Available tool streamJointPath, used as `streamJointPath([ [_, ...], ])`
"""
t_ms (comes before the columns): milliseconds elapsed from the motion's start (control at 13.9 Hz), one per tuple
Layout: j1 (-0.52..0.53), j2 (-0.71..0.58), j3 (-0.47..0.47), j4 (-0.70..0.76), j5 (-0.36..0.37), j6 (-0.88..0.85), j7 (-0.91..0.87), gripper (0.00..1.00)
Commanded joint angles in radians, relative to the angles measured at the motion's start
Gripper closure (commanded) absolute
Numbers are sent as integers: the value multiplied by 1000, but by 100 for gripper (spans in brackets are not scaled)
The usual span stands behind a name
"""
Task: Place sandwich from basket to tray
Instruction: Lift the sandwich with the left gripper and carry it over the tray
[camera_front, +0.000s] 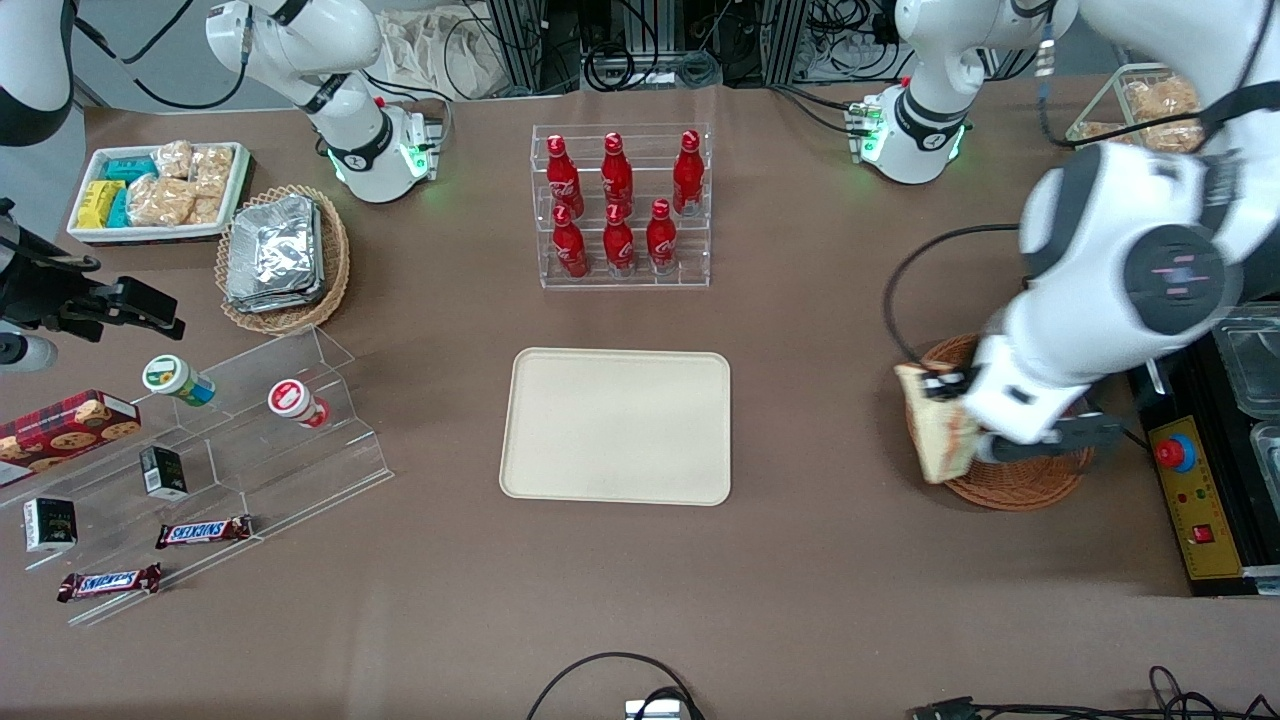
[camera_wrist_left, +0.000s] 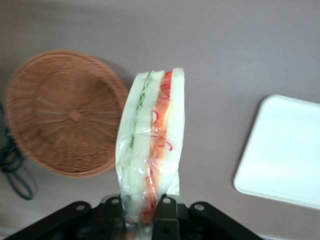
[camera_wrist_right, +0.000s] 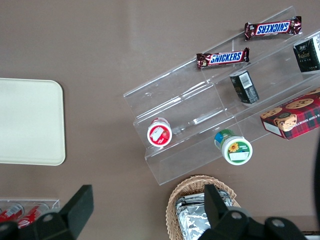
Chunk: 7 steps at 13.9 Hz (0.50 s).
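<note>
My left gripper (camera_front: 962, 418) is shut on the clear-wrapped sandwich (camera_front: 937, 425) and holds it lifted above the rim of the brown wicker basket (camera_front: 1020, 483), on the side toward the tray. In the left wrist view the sandwich (camera_wrist_left: 151, 150) stands out from between my fingers (camera_wrist_left: 166, 212), showing its green and orange-red filling layers. The basket (camera_wrist_left: 62, 112) lies empty below. The cream-beige tray (camera_front: 617, 425) lies flat at the middle of the table, toward the parked arm's end from the sandwich; two of its corners show in the left wrist view (camera_wrist_left: 282, 150).
A clear rack of red bottles (camera_front: 620, 205) stands farther from the front camera than the tray. A black and yellow control box (camera_front: 1195, 500) sits beside the basket at the table's edge. A clear stepped shelf with snacks (camera_front: 200, 450) lies toward the parked arm's end.
</note>
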Motion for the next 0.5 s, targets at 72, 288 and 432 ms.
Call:
streamJointPath([
  [72, -129, 155, 10, 141, -1, -15, 7, 100],
  [288, -219, 249, 10, 145, -8, 81, -59, 99],
  [432, -284, 305, 12, 139, -2, 165, -99, 100],
])
